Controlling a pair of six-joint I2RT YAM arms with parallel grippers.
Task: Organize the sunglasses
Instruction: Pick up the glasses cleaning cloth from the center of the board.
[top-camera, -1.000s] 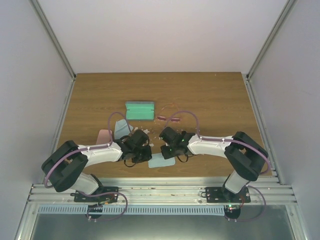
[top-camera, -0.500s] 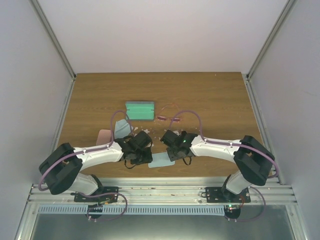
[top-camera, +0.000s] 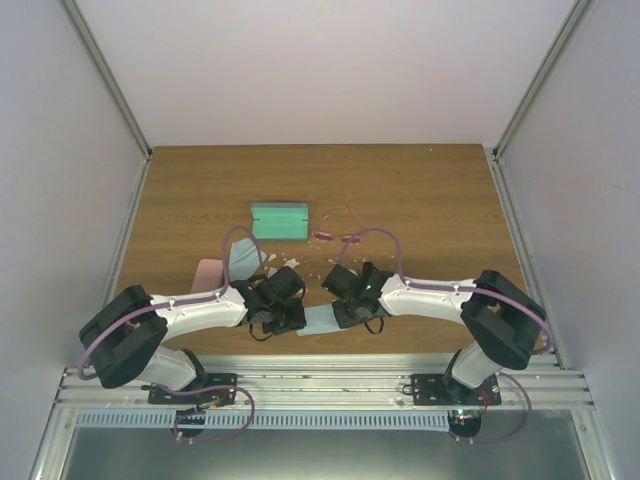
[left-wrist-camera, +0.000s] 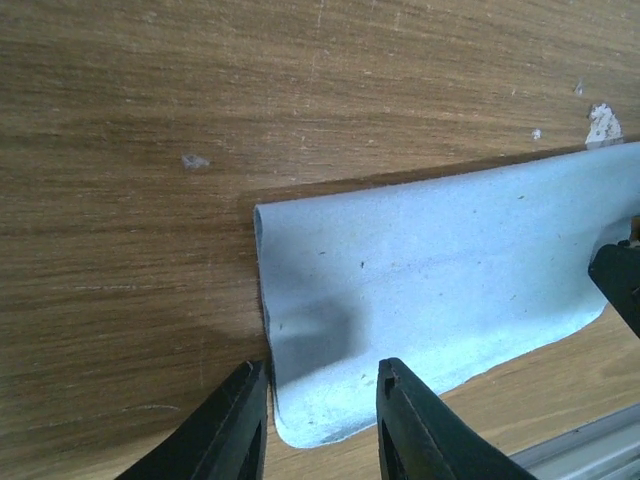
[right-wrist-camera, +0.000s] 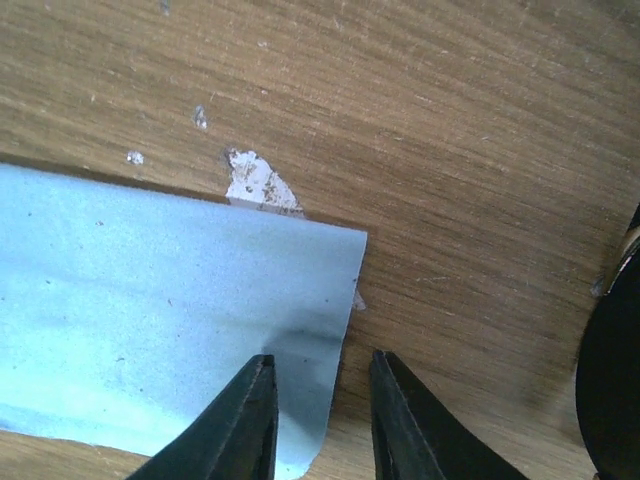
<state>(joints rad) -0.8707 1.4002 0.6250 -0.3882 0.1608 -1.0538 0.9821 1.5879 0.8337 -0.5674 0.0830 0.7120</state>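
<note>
My left jaws stand a little open, and the near corner of a thin, matte light blue cloth (left-wrist-camera: 430, 270) lies between them, but they do not press it. My right jaws are a little open too, over the opposite corner of the same cloth, and hold nothing. The cloth lies flat, one edge slightly curled, on the brown wood-grain table (left-wrist-camera: 150, 120). The sunglasses with thin pink frame (top-camera: 338, 228) lie farther out, just beside a green rectangular case (top-camera: 278, 220).
</note>
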